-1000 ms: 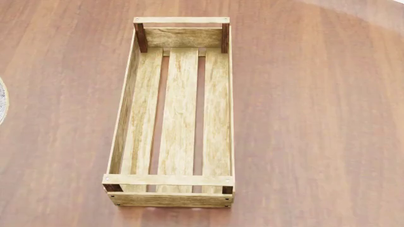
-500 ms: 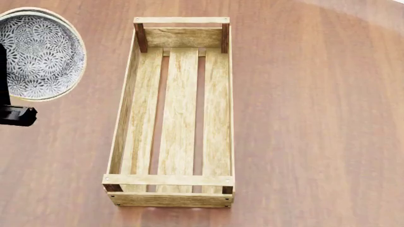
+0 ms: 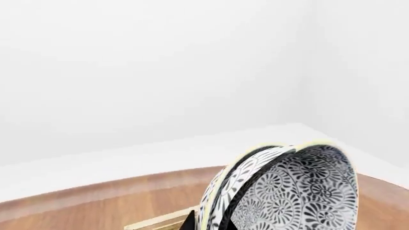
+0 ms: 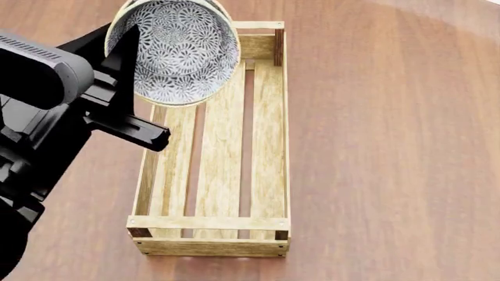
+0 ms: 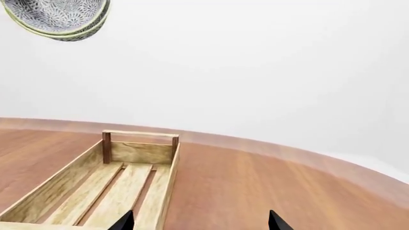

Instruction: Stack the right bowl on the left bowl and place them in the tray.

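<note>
Two nested bowls [image 4: 175, 55], black-and-white flower pattern with cream rims, hang tilted in the air over the far left part of the tray [image 4: 222, 175], a long light-wood crate with a three-slat floor. My left gripper [image 4: 123, 64] is shut on their rims. In the left wrist view the bowls [image 3: 288, 191] fill the lower right, with my left gripper [image 3: 217, 220] pinching the rims and a tray edge [image 3: 156, 223] below. My right gripper [image 5: 201, 223] is open and empty, low beside the tray [image 5: 96, 187]; the bowls [image 5: 61, 17] show high above it.
The tray stands on a brown wooden table [image 4: 390, 146]. The left arm's black body [image 4: 39, 117] covers the table's left side in the head view. A white wall [image 5: 255, 72] lies beyond the table's edge.
My left arm has swung in from the left, carrying the stacked bowls up and to the right, from beside the tray to above its far left part. The tray has not moved.
</note>
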### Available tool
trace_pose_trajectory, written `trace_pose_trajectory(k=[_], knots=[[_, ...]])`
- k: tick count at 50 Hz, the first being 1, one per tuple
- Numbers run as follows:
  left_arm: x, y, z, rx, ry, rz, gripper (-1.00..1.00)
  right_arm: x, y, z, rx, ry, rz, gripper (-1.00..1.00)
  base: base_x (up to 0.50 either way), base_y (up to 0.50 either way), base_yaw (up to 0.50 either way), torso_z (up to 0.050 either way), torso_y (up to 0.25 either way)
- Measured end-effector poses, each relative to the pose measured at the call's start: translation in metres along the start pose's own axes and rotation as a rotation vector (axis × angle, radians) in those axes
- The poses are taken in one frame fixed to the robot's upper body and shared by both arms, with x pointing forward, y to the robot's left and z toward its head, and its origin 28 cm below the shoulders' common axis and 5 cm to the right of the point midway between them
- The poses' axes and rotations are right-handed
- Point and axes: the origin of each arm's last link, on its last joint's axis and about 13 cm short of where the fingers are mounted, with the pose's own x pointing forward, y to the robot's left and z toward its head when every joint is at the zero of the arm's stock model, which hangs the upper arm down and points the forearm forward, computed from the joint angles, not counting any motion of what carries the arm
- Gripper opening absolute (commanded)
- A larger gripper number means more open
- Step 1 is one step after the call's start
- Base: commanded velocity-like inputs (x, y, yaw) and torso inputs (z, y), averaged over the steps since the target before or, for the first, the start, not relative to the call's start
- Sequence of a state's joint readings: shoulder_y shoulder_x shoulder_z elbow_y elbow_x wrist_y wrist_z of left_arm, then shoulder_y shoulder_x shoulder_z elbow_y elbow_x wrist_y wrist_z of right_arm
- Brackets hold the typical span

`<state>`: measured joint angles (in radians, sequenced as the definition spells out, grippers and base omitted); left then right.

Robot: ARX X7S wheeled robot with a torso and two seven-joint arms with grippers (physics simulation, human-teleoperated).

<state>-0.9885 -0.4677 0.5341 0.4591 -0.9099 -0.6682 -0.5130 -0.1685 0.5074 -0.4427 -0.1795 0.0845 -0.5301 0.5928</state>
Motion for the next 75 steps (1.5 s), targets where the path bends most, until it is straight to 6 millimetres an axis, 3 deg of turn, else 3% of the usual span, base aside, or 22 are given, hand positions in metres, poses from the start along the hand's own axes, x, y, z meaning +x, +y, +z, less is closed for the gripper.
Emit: trace_pose_trajectory(k=[29,51,75], knots=[[0.032,-0.040,-0.021,-0.268,0.293,-0.085,-1.00,-0.004,-0.006,0.000,-0.005,0.002,-0.028,1.00,0.00,0.00,0.00,0.000,0.001],[0.050,-0.038,-0.018,-0.395,0.412,0.023,-1.00,-0.008,-0.007,-0.001,-0.004,0.012,-0.027,1.00,0.00,0.00,0.00,0.000,0.001],[0.069,-0.037,-0.039,-0.418,0.561,0.124,-1.00,-0.013,-0.007,0.000,-0.003,0.018,-0.016,1.00,0.00,0.00,0.00,0.000,0.001]])
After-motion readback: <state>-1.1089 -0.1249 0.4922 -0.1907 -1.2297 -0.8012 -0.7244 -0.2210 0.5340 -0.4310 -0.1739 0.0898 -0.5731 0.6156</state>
